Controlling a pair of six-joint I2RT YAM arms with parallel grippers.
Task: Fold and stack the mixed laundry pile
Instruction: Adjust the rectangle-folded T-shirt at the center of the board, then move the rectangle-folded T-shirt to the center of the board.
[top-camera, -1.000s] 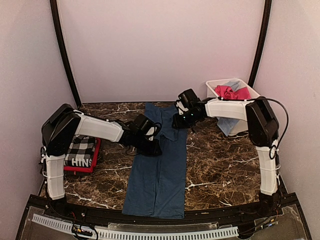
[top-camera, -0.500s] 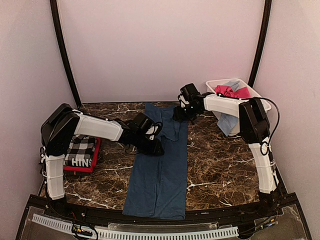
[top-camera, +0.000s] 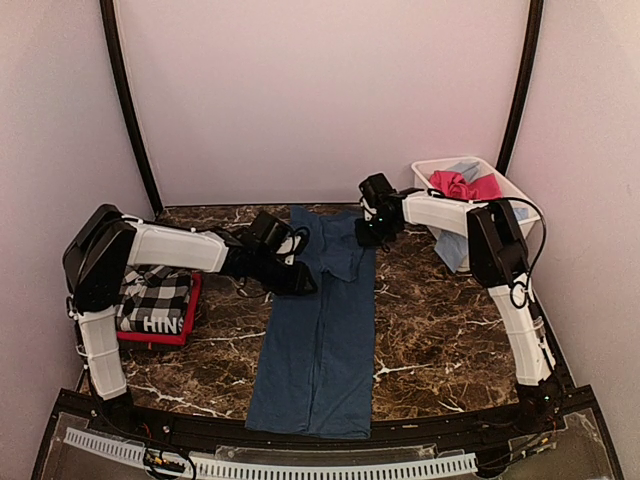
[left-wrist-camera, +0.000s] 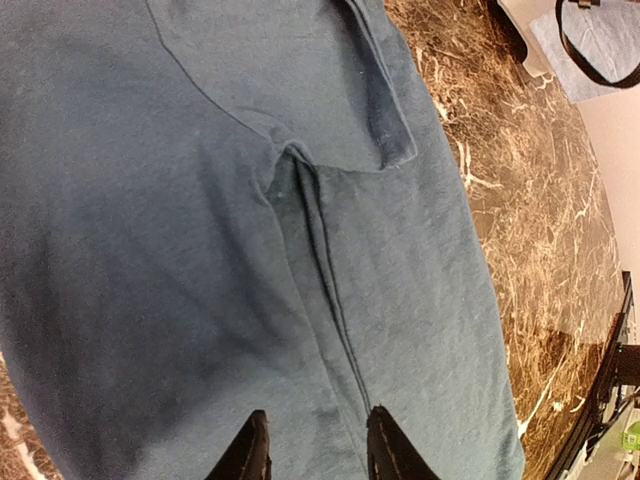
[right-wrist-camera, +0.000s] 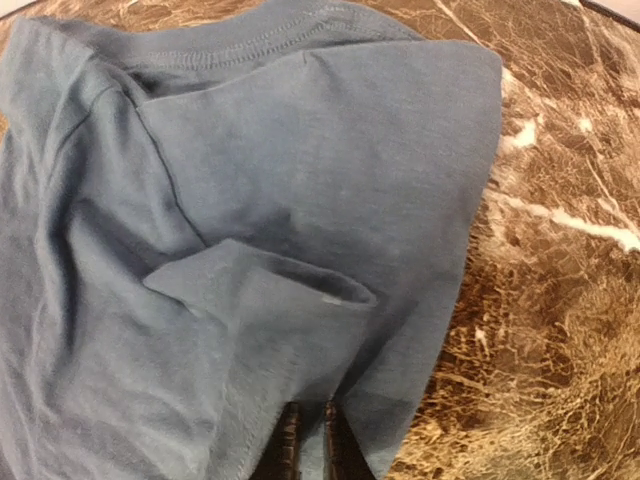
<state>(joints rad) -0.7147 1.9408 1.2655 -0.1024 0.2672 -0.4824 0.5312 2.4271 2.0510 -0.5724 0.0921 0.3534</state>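
Soft, even light is falling from overhead, and the pale walls (top-camera: 320, 100) are taking on a faint pink cast. The arms (top-camera: 180, 248) are throwing only weak, diffuse shadows on the table (top-camera: 440, 300), whose polished stone is giving back a mild sheen. In the left wrist view the blue shirt (left-wrist-camera: 250, 200) is looking darker toward 8 o'clock, and the left end effector (left-wrist-camera: 312, 445) at 6 o'clock is showing soft-edged. In the right wrist view white veins are glaring at 3 o'clock, and the right end effector (right-wrist-camera: 308, 440) is sitting dark and slightly blurred.
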